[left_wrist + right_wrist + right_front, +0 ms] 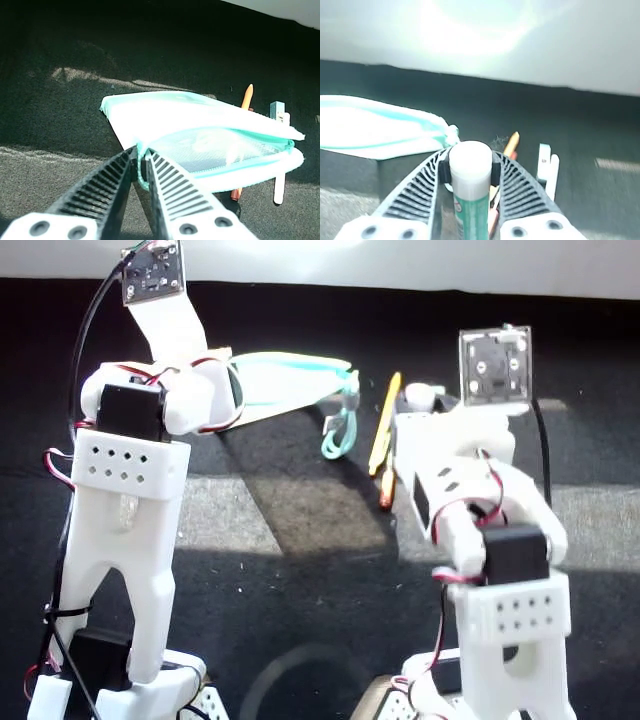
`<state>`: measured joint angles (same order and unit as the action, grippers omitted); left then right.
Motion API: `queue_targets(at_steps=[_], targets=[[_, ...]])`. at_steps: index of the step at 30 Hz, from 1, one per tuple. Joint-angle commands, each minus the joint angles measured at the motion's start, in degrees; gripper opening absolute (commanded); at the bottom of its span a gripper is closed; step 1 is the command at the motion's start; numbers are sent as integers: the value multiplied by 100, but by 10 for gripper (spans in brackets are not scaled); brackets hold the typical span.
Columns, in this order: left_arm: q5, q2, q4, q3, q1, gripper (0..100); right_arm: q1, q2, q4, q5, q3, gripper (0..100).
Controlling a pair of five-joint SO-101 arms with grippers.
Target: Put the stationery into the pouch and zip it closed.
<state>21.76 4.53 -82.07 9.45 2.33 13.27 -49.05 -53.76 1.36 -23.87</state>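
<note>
At left we see the left gripper [140,151] closed on the teal rim of the pouch [200,125], which gapes open on the dark table [300,590]. An orange pen [385,425] lies just beside it. At right, the right gripper [470,156] clamps a glue stick [469,177].
</note>
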Motion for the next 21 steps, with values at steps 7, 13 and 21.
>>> queue_targets(at_steps=[7,13,21], targets=[[53,-303,-9,-75,-127,9,1218,866,1385,-62,980,5],[62,-286,-9,-75,-127,9,1349,1754,1358,-563,2360,5],[62,-303,-18,-84,-40,9,1358,2747,1473,-774,2677,5]])
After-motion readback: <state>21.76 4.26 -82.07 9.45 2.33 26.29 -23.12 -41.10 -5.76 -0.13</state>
